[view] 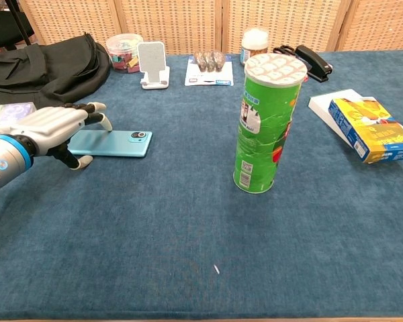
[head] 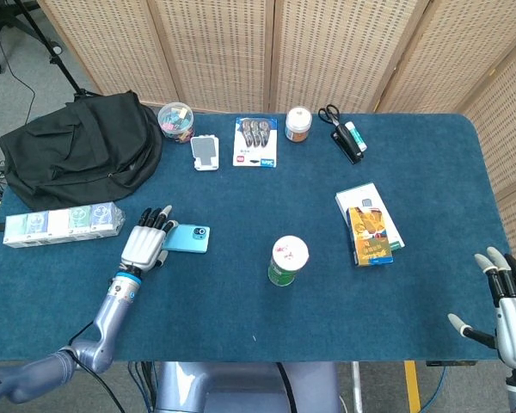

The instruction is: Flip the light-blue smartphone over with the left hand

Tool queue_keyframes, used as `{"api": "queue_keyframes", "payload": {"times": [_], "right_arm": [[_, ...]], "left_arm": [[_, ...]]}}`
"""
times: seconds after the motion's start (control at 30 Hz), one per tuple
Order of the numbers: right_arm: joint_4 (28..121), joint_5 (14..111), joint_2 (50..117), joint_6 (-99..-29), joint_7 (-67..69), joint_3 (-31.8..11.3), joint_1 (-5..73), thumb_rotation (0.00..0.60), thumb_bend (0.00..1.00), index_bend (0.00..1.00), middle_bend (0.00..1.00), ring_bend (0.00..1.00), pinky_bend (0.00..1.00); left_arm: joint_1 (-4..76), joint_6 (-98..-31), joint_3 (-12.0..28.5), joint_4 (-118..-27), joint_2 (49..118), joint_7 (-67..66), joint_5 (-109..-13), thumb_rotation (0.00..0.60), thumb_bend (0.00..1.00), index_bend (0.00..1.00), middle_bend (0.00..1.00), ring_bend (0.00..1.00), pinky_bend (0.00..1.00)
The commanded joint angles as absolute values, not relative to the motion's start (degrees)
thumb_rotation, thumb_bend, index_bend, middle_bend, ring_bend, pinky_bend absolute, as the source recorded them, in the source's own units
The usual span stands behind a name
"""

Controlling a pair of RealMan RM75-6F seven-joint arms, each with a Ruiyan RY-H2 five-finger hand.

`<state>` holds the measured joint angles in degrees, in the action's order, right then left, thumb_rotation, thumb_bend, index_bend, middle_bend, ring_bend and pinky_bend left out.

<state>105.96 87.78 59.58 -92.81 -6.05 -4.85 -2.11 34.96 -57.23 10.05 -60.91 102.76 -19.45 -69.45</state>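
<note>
The light-blue smartphone [head: 189, 237] [view: 114, 142] lies flat on the blue table with its camera side up, left of centre. My left hand [head: 145, 240] [view: 50, 126] hovers at the phone's left end, palm down, fingers spread and slightly bent over that end, thumb [view: 77, 161] low beside the near edge. It holds nothing. My right hand [head: 509, 301] is open at the table's near right corner, far from the phone, and shows only in the head view.
A green snack can [view: 263, 124] stands upright at mid-table. A black bag [head: 77, 146] and a long box [head: 62, 224] sit left of the phone. A phone stand [head: 205, 152], jars, a stapler and boxes [head: 370, 224] lie further back and right.
</note>
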Motion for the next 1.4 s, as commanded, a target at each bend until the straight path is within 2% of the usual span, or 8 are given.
{"api": "queue_keyframes", "payload": {"times": [0.03, 0.33, 0.53, 0.6, 0.77, 0.87, 1.2, 1.4], "right_arm": [[106.0, 87.8, 59.5, -92.9, -5.9, -4.9, -2.1, 0.600, 0.00, 0.11, 0.00, 0.00, 0.00], [105.9, 87.8, 59.6, -92.7, -5.9, -4.7, -2.0, 0.600, 0.00, 0.11, 0.00, 0.00, 0.00], [105.8, 87.5, 59.8, -92.3, -6.3, -4.7, -1.8, 0.600, 0.00, 0.11, 0.00, 0.00, 0.00], [105.8, 87.5, 59.8, -92.1, -6.4, -4.7, -1.8, 0.600, 0.00, 0.11, 0.00, 0.00, 0.00], [105.9, 87.4, 59.9, -92.1, -6.6, -4.7, -1.7, 0.600, 0.00, 0.11, 0.00, 0.00, 0.00], [105.9, 87.0, 60.0, -92.0, -6.6, -4.8, -1.7, 0.600, 0.00, 0.11, 0.00, 0.00, 0.00], [106.1, 87.4, 59.7, -92.2, -6.1, -4.5, -1.8, 0.600, 0.00, 0.11, 0.00, 0.00, 0.00], [106.2, 87.8, 59.4, -92.7, -5.3, -4.5, -2.0, 0.600, 0.00, 0.11, 0.00, 0.00, 0.00]], "left_arm": [[34.9, -57.6, 10.0, -60.9, 102.7, -19.5, -69.5, 0.600, 0.79, 0.39, 0.00, 0.00, 0.00], [35.3, -58.8, 10.7, -60.7, 102.3, -19.2, -69.8, 0.600, 0.81, 0.40, 0.00, 0.00, 0.00], [38.5, -58.7, 14.2, -60.0, 102.2, -22.1, -68.3, 0.600, 0.77, 0.39, 0.00, 0.00, 0.00], [39.5, -58.3, 15.2, -59.2, 102.6, -22.6, -67.6, 0.600, 0.72, 0.32, 0.00, 0.00, 0.00], [42.0, -57.9, 17.5, -56.4, 103.8, -22.0, -66.6, 0.600, 0.47, 0.02, 0.00, 0.00, 0.00], [43.0, -59.9, 18.8, -56.9, 103.4, -20.5, -67.6, 0.600, 0.38, 0.00, 0.00, 0.00, 0.00], [39.6, -65.0, 18.1, -68.0, 95.6, -17.4, -69.7, 0.600, 0.33, 0.00, 0.00, 0.00, 0.00], [32.7, -69.8, 12.9, -81.4, 84.1, -17.6, -73.7, 0.600, 0.02, 0.00, 0.00, 0.00, 0.00]]}}
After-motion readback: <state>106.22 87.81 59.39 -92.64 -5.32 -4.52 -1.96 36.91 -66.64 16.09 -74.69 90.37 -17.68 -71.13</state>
